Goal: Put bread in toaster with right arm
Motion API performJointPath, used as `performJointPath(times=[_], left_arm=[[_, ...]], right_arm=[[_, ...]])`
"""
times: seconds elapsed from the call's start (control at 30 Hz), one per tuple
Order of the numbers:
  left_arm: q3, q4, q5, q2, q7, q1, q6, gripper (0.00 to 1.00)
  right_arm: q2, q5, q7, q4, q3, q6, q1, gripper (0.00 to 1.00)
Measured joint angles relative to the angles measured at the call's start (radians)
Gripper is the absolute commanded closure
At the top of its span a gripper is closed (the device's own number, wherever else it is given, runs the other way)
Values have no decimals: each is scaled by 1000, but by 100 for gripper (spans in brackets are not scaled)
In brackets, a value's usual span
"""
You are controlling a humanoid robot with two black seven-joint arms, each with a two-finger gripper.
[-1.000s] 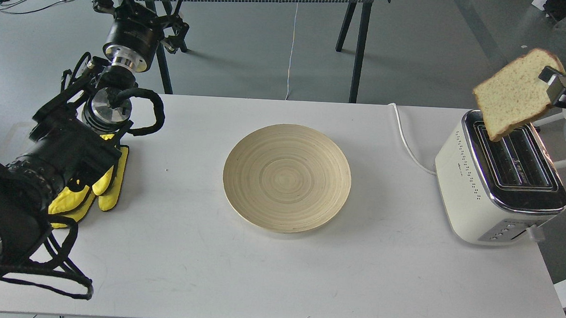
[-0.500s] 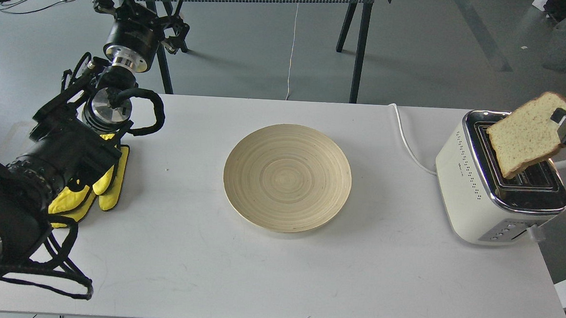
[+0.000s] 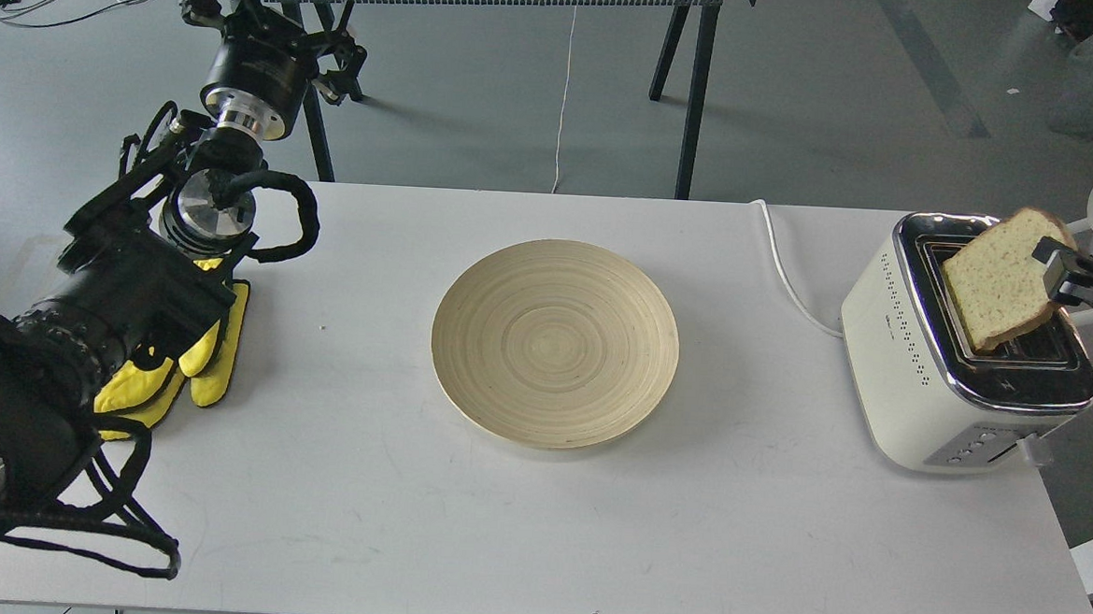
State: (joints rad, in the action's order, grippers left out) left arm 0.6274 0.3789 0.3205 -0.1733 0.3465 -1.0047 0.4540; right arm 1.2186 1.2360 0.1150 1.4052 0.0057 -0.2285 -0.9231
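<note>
The bread [image 3: 997, 286], a pale slice with a brown crust, is tilted with its lower edge inside the left slot of the cream-white toaster [image 3: 922, 364] at the table's right end. My right gripper [image 3: 1052, 268] comes in from the right edge and is shut on the bread's upper right corner. Most of the slice still stands above the chrome rim. My left arm rises along the left side. Its far end [image 3: 235, 10] is dark, and the fingers are spread wide open.
A round bamboo plate [image 3: 554, 343] sits bare at the table's middle. Yellow gloves lie under the left arm. The toaster's white cord [image 3: 786, 282] runs to the back edge. Another table's legs [image 3: 693, 90] stand behind.
My right gripper has carried the bread down from above the toaster, and the slice's lower edge has gone into the slot. The left arm has not moved.
</note>
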Motion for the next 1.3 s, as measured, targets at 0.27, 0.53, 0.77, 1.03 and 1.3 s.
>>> performJointPath(times=[0.27,0.53,0.77,1.03,1.3], left_arm=[[0,0,0,0,0,0,0,0],[0,0,0,0,0,0,0,0],[0,0,0,-2,0,0,0,0],[0,0,0,-4,0,-1,0,0],[0,-1,0,-3,0,-3,0,0]], right_arm=[[-28,-24,67,11,30,-42,1,5],[-92,-310,76,11,193,-36,0,1],[-214,-640,73,-18,353,-20,0,1],[-444,-1000,156,-249,491,108,-1,1],[-634,-1292,155,-465,626,314,1,1]])
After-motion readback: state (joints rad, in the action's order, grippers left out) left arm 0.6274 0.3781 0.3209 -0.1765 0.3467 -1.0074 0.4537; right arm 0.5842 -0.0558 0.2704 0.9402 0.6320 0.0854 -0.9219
